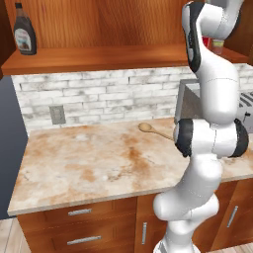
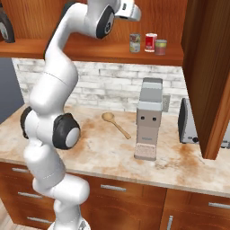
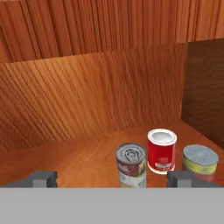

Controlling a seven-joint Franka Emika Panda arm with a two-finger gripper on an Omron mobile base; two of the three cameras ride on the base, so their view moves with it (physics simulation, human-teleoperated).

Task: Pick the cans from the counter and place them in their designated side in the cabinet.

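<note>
Both cans stand upright on the cabinet shelf (image 2: 103, 53) at its right end. The olive-grey can with a yellowish label (image 2: 134, 43) (image 3: 131, 165) is the left one. The red can with a white band (image 2: 151, 42) (image 3: 162, 151) stands just to its right, apart from it. My gripper (image 3: 111, 178) is open, with its fingertips (image 3: 41, 178) spread wide and nothing held. It hovers above the shelf, short of the cans, and the hand (image 2: 128, 10) is high and to their left. The counter (image 1: 99, 158) (image 2: 103, 148) lies below.
A pale green-and-pink can (image 2: 161, 46) (image 3: 200, 159) stands right of the red one, near the cabinet's side wall (image 3: 205, 87). A syrup bottle (image 1: 24, 30) is at the shelf's far left. A wooden spoon (image 2: 116, 123), a coffee machine (image 2: 149, 119) and a toaster (image 2: 188, 121) stand on the counter.
</note>
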